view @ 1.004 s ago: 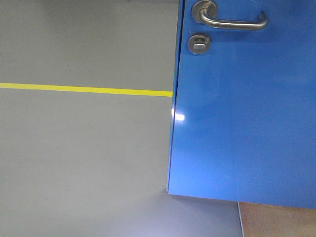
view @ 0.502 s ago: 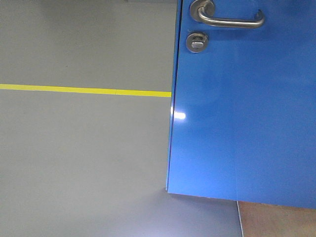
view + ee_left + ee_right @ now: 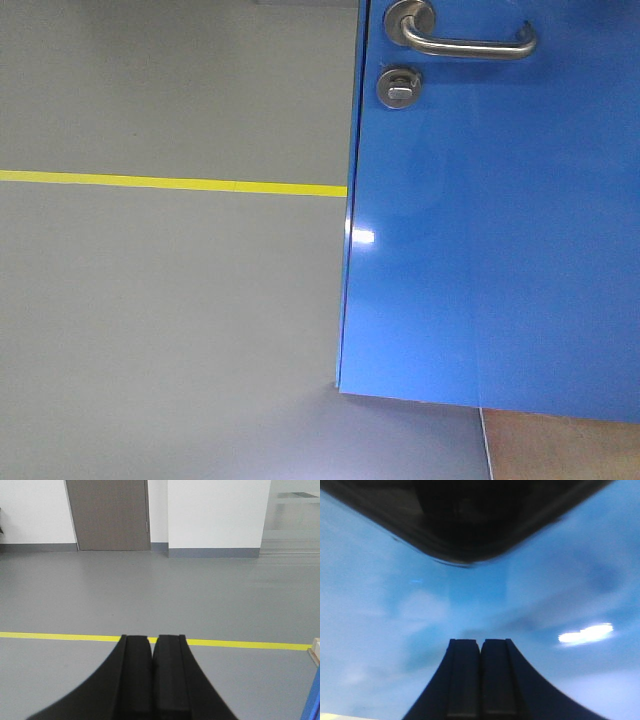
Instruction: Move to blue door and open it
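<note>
Across the right half of the front view stands the blue door, glossy, its edge near mid-frame and its lower edge above the grey floor. A silver lever handle sits at the top, with a round thumb-turn lock just beneath. A yellow line runs to the door's edge. No writing is readable anywhere. The left pincer is pressed closed over the floor; the right pincer is likewise closed, empty, facing blue surface.

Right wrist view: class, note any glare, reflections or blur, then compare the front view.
Right wrist view: glossy blue door soft, hazy, white glare streak, dark reflection on top. Front view: sharp, small glare spot; silver lever handle crisp.
</note>
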### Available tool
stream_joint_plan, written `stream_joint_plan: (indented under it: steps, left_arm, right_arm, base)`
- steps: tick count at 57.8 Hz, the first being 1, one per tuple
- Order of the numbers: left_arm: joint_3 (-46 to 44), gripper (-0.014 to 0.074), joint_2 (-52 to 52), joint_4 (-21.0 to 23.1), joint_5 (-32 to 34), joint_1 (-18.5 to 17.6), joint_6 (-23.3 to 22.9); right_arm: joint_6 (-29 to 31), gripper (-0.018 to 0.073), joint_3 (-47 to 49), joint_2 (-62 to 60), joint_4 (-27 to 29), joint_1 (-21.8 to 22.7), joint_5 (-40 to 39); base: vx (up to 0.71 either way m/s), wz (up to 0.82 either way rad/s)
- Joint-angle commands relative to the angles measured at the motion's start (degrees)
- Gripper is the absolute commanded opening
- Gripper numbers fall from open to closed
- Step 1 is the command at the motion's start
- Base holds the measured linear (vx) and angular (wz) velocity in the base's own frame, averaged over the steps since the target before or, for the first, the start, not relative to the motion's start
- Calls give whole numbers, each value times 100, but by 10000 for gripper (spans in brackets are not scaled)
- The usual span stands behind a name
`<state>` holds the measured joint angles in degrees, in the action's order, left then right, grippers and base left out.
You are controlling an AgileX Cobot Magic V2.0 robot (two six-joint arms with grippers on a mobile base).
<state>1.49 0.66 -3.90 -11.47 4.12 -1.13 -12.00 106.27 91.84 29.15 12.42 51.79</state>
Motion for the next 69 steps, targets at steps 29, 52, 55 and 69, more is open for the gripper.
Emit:
stream_joint_plan:
  steps: [29, 52, 55, 69]
  left_arm:
    - [-140, 73, 79, 15, 476, -9, -39]
    - [-140, 73, 79, 15, 476, -9, -39]
    - [-140, 73, 79, 15, 476, -9, -39]
    - [-140, 73, 79, 15, 476, -9, -39]
  right_arm:
    - [86, 11, -4980, -3660, -3073, 27, -3752]
    - [151, 11, -9170, -6868, -3458, 29, -4990]
    - [138, 11, -9562, -7247, -3420, 25, -4990]
    - [145, 11, -10721, -8935, -3392, -93, -5010]
  base:
    - [0, 0]
    - [0, 0]
    - [0, 0]
    - [0, 0]
